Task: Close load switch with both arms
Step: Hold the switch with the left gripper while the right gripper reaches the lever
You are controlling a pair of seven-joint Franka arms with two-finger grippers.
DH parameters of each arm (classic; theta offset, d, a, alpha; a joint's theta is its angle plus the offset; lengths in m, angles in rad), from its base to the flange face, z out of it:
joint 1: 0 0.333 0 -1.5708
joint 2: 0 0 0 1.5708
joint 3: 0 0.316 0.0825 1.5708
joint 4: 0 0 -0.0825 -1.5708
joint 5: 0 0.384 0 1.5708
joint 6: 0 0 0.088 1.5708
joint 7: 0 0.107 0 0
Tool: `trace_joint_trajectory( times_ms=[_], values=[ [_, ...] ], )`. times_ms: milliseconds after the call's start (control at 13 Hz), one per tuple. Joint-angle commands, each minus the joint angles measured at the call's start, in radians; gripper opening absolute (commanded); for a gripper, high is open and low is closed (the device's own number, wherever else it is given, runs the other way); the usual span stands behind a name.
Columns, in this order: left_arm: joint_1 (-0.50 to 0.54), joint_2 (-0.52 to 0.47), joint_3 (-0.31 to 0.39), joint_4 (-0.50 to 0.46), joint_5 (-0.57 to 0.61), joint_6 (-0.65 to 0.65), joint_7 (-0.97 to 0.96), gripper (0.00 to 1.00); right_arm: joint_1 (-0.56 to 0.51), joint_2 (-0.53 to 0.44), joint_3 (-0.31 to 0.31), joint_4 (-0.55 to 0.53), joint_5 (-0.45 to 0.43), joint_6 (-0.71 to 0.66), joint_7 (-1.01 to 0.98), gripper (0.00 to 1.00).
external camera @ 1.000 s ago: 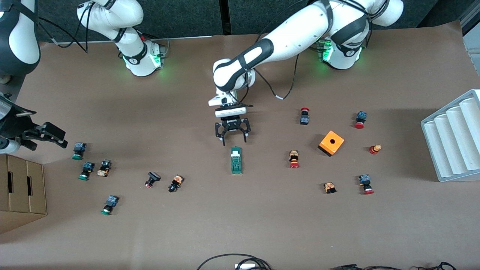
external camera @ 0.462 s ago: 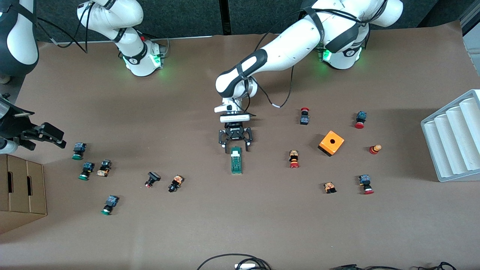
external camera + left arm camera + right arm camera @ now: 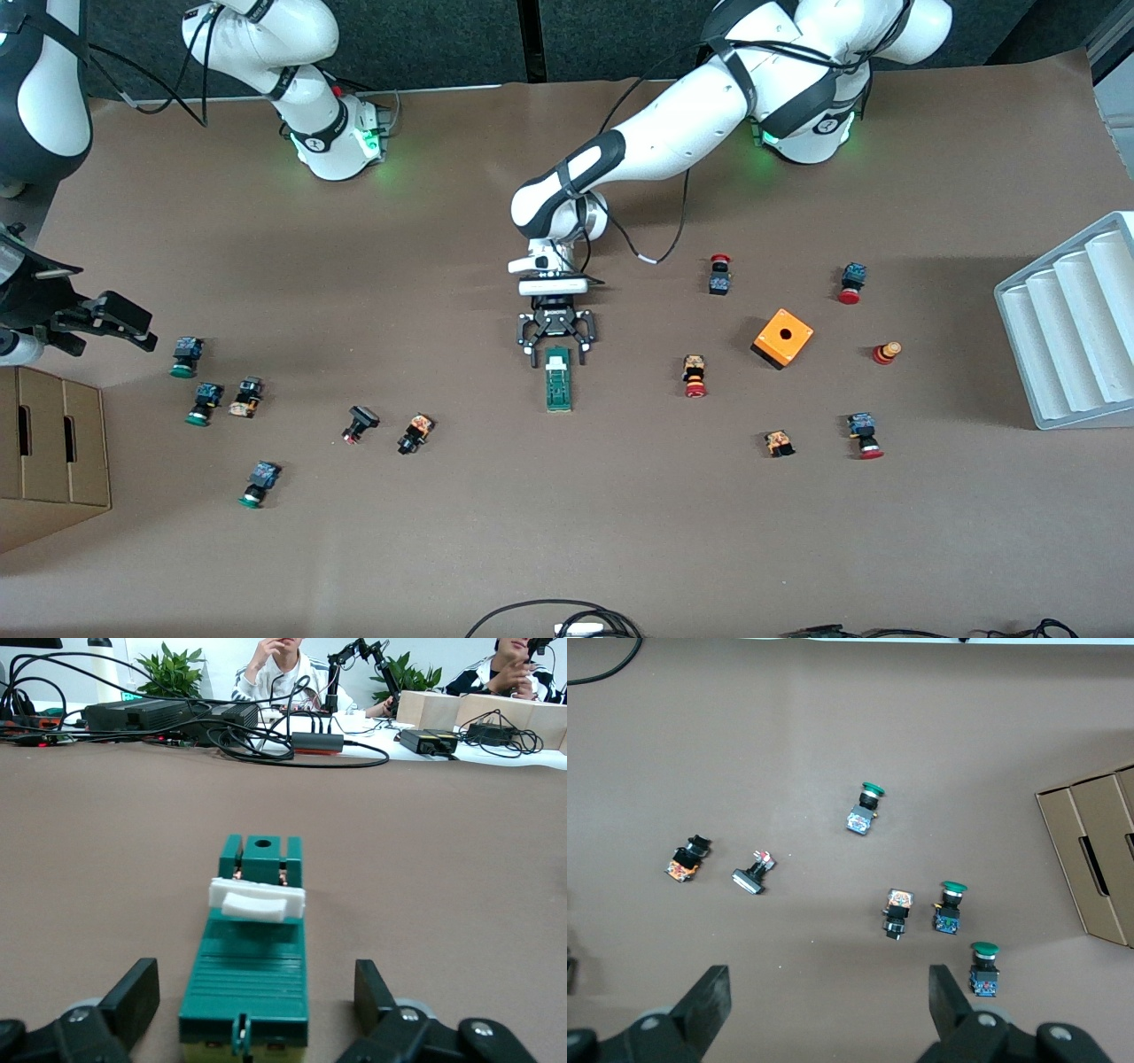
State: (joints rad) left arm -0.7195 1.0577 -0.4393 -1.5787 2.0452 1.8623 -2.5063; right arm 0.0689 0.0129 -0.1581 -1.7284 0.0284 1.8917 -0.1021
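The load switch (image 3: 558,381) is a narrow green block lying flat near the table's middle, with its white piece at the end toward the robots' bases. My left gripper (image 3: 557,354) is down at that end, open, with one finger on each side. In the left wrist view the load switch (image 3: 252,966) lies between the fingertips (image 3: 135,992), and a gap of bare table shows on both sides. My right gripper (image 3: 120,321) waits in the air over the right arm's end of the table. In its own view the right gripper (image 3: 828,1005) is open with nothing between its fingers.
An orange cube box (image 3: 783,338) and several red-capped push buttons (image 3: 695,376) lie toward the left arm's end, beside a white ridged rack (image 3: 1072,319). Green-capped buttons (image 3: 185,356) lie toward the right arm's end, near a cardboard box (image 3: 53,452). Cables (image 3: 554,616) lie at the edge nearest the front camera.
My left gripper has come down toward the load switch and now straddles its end, its fingers slightly narrower. The right arm has barely moved.
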Motion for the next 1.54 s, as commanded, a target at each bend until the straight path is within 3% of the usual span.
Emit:
trace_joint_trajectory(
  times_ms=[0,462,692,1000,1462],
  values=[
    [-0.027,0.048,0.029,0.045,0.016,-0.023,0.021,0.95,0.003,0.01,0.0,0.017,-0.002,-0.02,0.005,1.0],
    [-0.055,0.041,0.057,0.037,0.004,-0.073,0.009,0.76,0.017,0.056,0.017,0.018,0.001,-0.08,-0.073,1.0],
    [-0.055,0.036,0.057,0.034,0.003,-0.083,0.015,0.57,0.058,0.078,0.031,0.021,0.102,-0.079,0.048,1.0],
    [-0.058,0.034,0.053,0.045,-0.037,-0.083,0.023,0.56,0.181,0.136,0.031,0.039,0.13,-0.045,0.342,1.0],
    [-0.069,0.035,0.05,0.067,-0.062,-0.081,0.024,0.56,0.396,0.298,0.032,0.145,0.133,0.027,0.908,1.0]
  ],
)
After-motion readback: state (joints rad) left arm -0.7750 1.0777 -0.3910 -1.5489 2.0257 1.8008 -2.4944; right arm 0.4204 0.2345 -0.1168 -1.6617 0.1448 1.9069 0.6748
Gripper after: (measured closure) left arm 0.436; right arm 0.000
